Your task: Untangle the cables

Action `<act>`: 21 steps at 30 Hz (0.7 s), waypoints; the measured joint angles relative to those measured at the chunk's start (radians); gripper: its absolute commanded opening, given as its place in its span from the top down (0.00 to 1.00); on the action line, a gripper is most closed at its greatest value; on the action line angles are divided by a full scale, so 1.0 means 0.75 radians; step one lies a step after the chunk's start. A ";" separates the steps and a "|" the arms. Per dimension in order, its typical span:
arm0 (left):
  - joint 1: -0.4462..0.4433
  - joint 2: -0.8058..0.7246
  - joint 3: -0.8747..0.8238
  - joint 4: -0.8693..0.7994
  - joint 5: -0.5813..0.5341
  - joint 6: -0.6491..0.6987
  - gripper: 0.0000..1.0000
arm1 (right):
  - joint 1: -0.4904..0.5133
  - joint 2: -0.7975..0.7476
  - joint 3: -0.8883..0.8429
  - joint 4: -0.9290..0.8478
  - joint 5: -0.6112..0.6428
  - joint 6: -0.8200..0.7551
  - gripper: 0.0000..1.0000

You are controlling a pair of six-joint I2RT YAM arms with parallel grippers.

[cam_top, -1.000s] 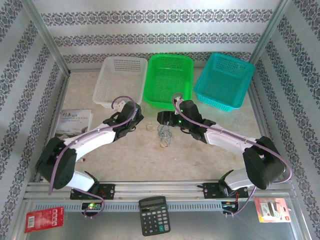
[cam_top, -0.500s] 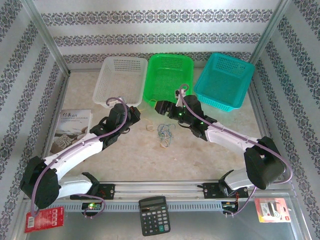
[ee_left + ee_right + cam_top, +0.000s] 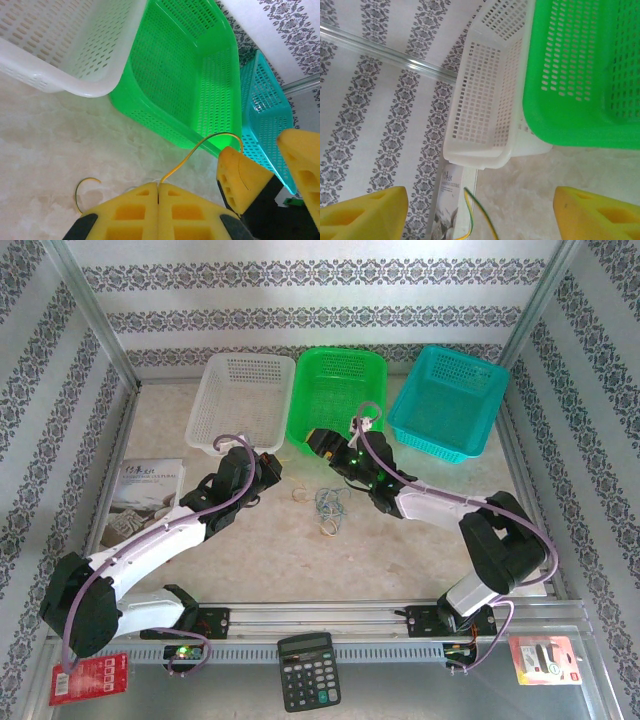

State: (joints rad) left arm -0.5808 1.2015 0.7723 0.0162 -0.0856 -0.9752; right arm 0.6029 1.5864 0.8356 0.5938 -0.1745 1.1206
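Note:
A small tangle of thin cables (image 3: 331, 504) lies on the table between the two arms, with a tan loop (image 3: 298, 495) to its left and another curl (image 3: 327, 530) below it. My left gripper (image 3: 271, 469) (image 3: 159, 187) is shut, and a yellow cable (image 3: 192, 155) is pinched between its pads. That cable arcs up toward the right gripper's near finger (image 3: 242, 177). My right gripper (image 3: 317, 443) (image 3: 480, 216) stands wide open beside the left one. A yellow-green cable end (image 3: 479, 212) shows in the gap between its fingers, touching neither.
Three empty baskets stand along the back: white (image 3: 245, 390), green (image 3: 338, 390) and teal (image 3: 447, 395). The green one is just behind both grippers. A booklet (image 3: 145, 490) lies at the left. A calculator (image 3: 305, 670) sits at the near edge.
The right gripper has swung up and left from the tangle to the green basket's front, close to the left gripper. The left arm rose, then held still, staying shut.

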 measured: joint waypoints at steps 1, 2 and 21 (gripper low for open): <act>0.000 0.000 0.000 0.001 0.000 0.000 1.00 | 0.003 0.007 -0.001 0.010 0.004 0.011 0.30; 0.000 0.000 0.000 0.001 0.000 0.000 1.00 | 0.007 0.013 -0.001 0.025 0.005 0.022 0.32; 0.000 0.000 -0.015 0.040 0.000 0.000 1.00 | 0.019 0.089 -0.019 0.214 -0.013 0.114 1.00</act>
State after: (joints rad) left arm -0.5808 1.2015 0.7609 0.0460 -0.0856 -0.9752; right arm 0.6170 1.6531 0.8211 0.7544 -0.1844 1.2060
